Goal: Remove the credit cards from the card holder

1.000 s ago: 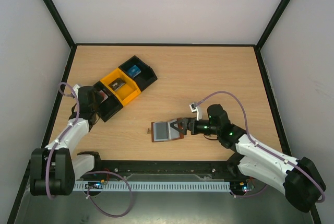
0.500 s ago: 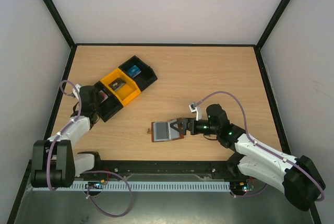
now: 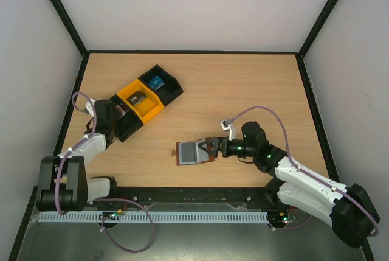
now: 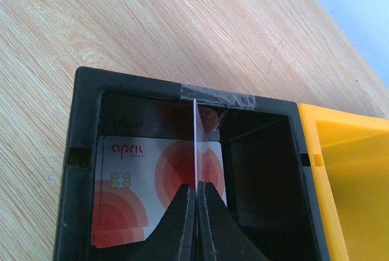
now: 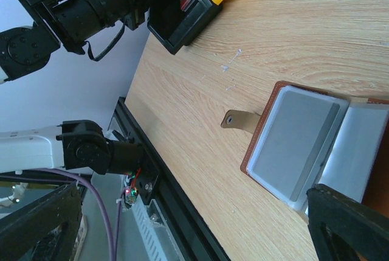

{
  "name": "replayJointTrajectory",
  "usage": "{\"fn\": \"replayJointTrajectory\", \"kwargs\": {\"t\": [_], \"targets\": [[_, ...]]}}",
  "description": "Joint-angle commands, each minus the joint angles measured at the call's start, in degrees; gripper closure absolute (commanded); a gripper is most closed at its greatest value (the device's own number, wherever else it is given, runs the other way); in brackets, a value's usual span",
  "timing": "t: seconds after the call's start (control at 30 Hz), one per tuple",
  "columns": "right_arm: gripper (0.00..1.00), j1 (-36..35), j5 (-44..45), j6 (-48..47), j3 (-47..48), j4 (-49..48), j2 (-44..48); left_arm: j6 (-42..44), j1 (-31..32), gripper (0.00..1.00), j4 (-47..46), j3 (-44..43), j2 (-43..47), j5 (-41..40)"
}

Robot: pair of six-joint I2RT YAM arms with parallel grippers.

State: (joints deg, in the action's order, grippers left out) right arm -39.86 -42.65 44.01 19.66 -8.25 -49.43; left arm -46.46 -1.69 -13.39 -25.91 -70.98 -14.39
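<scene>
Over black tray (image 4: pixel 82 151), left hand (image 4: pixel 196 187) low (shut)

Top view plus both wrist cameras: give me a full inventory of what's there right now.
light wooden table: one, under everything.
black plastic trays: two, at either end of the tray row, table's left.
yellow plastic tray: one, between the black ones.
white plastic card with red blotches: one, in the near black tray.
dark grey card: one, in the yellow tray.
blue card: one, in the far black tray.
brown leather card holder: one, open, pale pockets up, near middle of the table.
left gripper: black, shut, over the near black tray.
right gripper: black, open, at the card holder's right half.
</scene>
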Motion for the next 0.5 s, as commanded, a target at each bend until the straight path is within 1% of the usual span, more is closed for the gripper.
{"fn": "replayJointTrajectory", "kwargs": {"t": [0.0,0.2,0.37,0.47], "targets": [[0.02,-0.05,-0.26,0.60,0.30,-1.42,0.48,1.44,-0.33,0.96,0.08,-1.03,-1.32,-1.72],[0.02,-0.02,0.08,2.02,-0.45,-2.14,1.43,1.96,-0.38,0.94,2.60,-2.37,-2.38,-2.56],[0.02,-0.03,-0.33,2.93,-0.38,-2.33,0.72,2.21,-0.33,0.88,4.62,-3.42,-2.57,-1.70],[0.02,0.00,-0.66,3.66,-0.57,-3.85,0.33,2.03,-0.34,0.80,5.51,-3.73,-1.42,-1.97]]}}
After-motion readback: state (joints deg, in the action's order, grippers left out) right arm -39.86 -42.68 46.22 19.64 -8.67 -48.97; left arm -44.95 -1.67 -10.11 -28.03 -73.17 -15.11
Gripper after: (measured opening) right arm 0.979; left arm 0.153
